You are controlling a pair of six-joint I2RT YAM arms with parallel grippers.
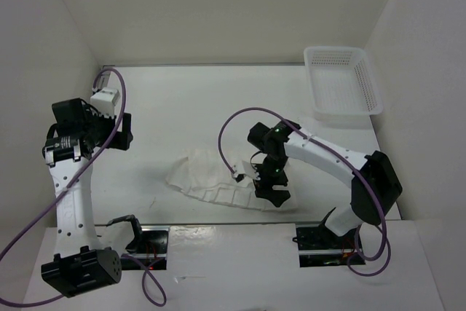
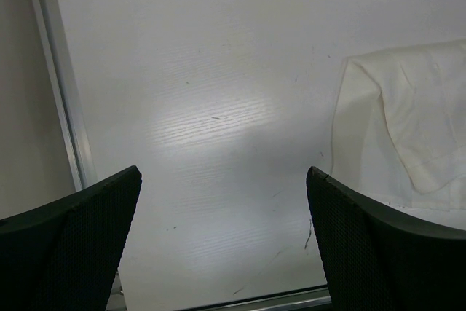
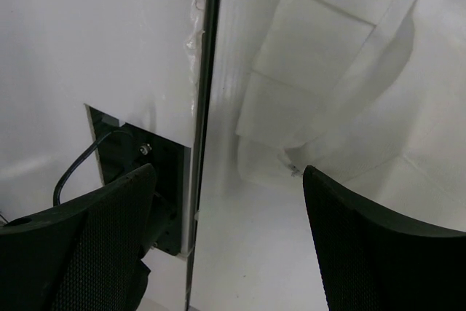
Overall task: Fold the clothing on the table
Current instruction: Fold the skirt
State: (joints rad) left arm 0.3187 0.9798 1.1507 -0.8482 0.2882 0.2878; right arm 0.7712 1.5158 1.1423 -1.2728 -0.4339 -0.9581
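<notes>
- Black mesh-faced fingers [image 3: 95, 253] of my right pincer [image 3: 227, 169] stood wide apart with nothing between them. They hung low over the near edge of the table [image 1: 218, 100], where a grey rail [image 3: 207, 71] ran.
- White pleated clothing [image 1: 211, 180] lay spread flat on the table just beyond that rail, toward the middle. Its near hem sat under my right pincer, and I could not tell whether a finger touched the cloth.
- My left pincer [image 2: 222, 172] was released as well and empty. It hung above bare table to the left of the clothing, apart from it.
- A white perforated basket [image 1: 342, 81] sat at the far right corner of the table, well apart from the clothing.
</notes>
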